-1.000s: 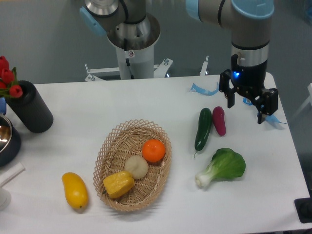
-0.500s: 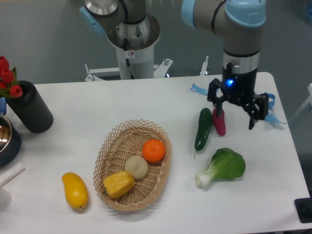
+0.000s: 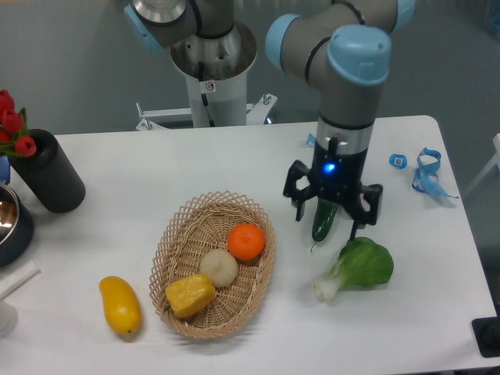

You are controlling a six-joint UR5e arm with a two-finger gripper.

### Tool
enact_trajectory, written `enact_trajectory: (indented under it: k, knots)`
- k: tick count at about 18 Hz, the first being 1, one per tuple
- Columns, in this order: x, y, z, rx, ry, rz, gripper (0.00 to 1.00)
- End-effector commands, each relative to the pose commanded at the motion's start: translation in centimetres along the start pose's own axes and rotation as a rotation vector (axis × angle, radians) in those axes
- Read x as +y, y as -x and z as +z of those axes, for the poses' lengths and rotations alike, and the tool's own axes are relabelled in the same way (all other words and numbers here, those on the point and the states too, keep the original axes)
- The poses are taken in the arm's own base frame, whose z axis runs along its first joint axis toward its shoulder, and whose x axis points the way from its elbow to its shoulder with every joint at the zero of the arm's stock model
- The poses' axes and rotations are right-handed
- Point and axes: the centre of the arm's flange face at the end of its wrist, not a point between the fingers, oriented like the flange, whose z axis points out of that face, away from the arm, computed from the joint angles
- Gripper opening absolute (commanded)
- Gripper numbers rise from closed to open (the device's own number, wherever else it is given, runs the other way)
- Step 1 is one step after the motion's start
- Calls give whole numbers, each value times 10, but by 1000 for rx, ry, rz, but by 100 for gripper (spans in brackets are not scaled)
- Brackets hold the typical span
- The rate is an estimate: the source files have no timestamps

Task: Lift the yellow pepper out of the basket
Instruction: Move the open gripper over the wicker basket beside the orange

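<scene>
yellow pepper (image 3: 190,294): lying in basket (image 3: 176,242), lower left of centre, ungrasped.
hand (image 3: 333,209): fingers apart, empty, right of basket.
remaining: reach, grasp, lift.

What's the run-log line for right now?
phase: approach | gripper: open, empty, right of basket | yellow pepper: in basket, untouched

Gripper (image 3: 333,212) travelled left and toward the camera, from the bench's right edge to above the cucumber (image 3: 322,222), now nearer the basket (image 3: 176,248). It now hid the purple vegetable and uncovered blue tape (image 3: 426,169).
</scene>
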Motion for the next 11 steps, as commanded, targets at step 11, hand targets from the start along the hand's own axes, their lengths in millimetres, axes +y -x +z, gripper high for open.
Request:
enact_trajectory:
  k: [11]
  knots:
    - [-32,-52,19,41,-10,123,100]
